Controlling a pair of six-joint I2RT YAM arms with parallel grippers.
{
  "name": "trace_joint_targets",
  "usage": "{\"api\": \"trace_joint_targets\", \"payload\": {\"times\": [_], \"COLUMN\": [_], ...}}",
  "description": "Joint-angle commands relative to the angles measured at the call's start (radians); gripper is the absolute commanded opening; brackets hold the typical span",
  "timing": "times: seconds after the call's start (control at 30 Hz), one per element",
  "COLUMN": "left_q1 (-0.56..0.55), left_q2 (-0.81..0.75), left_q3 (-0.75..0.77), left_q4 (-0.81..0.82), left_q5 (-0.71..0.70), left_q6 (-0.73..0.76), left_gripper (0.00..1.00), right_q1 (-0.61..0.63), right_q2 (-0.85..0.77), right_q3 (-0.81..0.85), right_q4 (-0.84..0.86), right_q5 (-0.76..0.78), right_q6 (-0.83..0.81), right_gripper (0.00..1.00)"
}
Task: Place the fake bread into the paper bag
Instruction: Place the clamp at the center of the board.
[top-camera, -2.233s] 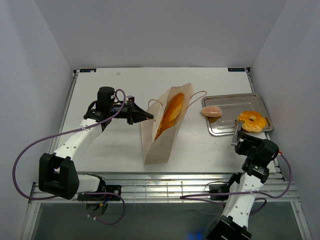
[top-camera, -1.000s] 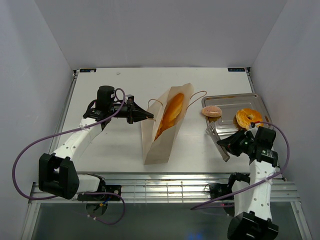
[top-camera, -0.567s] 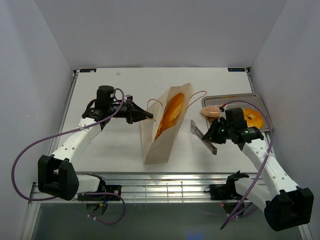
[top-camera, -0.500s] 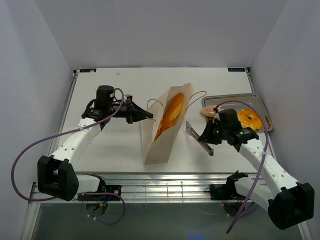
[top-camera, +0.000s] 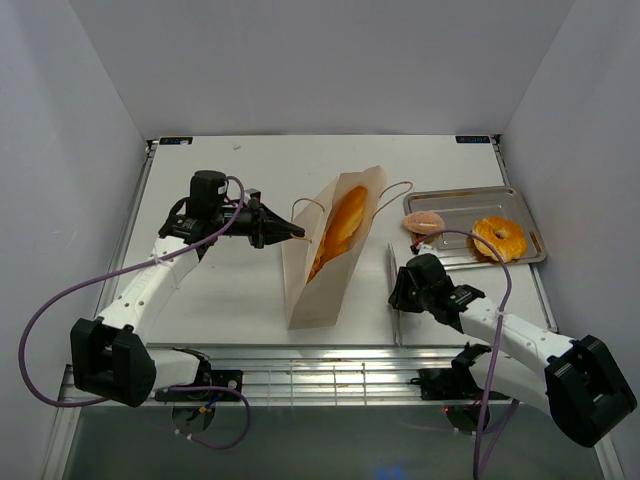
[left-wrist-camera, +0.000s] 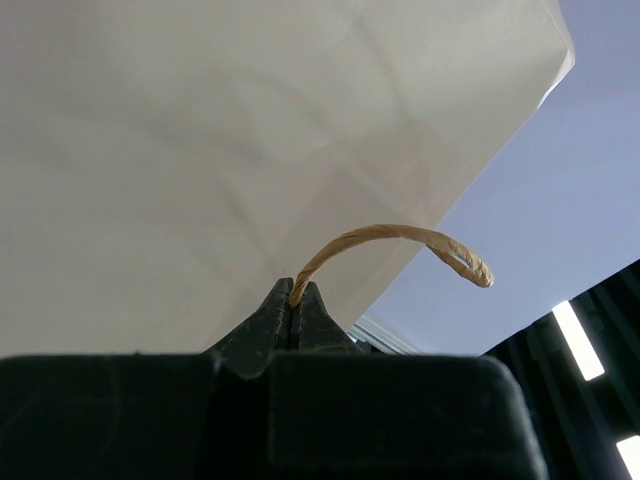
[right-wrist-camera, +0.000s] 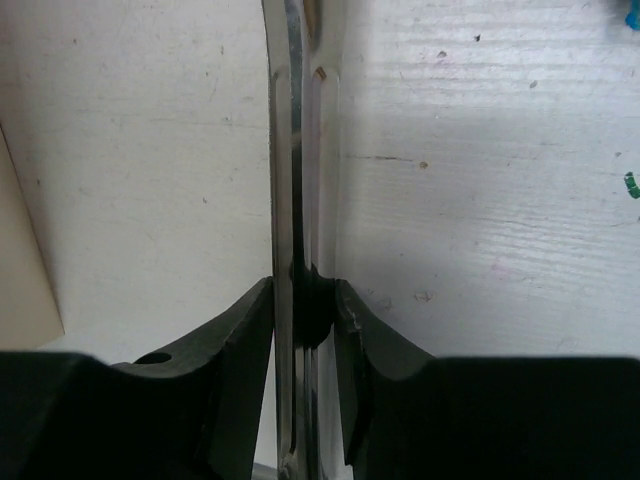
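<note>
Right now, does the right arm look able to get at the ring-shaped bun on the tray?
Probably yes. The ring-shaped bun lies uncovered on the tray, with nothing between it and the right gripper. That gripper does have the metal tongs between its jaws.

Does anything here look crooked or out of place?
The pink bun straddles the tray's left rim, not inside. The paper bag leans, its handle pinched by the left gripper.
</note>
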Motion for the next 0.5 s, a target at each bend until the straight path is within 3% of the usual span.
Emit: {"api": "trace_joint_targets", "payload": {"times": [0.0,0.13,0.37,0.47], "left_q1": [-0.006,-0.006,-0.007,-0.009], "left_q2": [-0.039,-0.039,-0.086,-0.099], "left_q3": [0.033,0.045,0.025,0.023], "left_q4": [-0.032,-0.053,-0.090,-0.095], "left_q5": [-0.021,-0.024,-0.056,-0.070], "left_q6": [0.014,0.037,0.039,0.040], "left_gripper": [0.00,0.00,0.00,0.00], "right_q1": [0.026,0.053,0.148,0.240], "right_q2": [-0.019,-0.002,0.010,0.055], "right_q3": [-0.052,-0.073,-0.096,-0.073], "right_q4": [0.111,0.143,0.188,0.179], "right_q5": [0.135,0.196,0.340,0.446], "right_q6": [0.013,0.016,0.054,0.059], "right_gripper": [0.37,0.50,0.64,0.64]}}
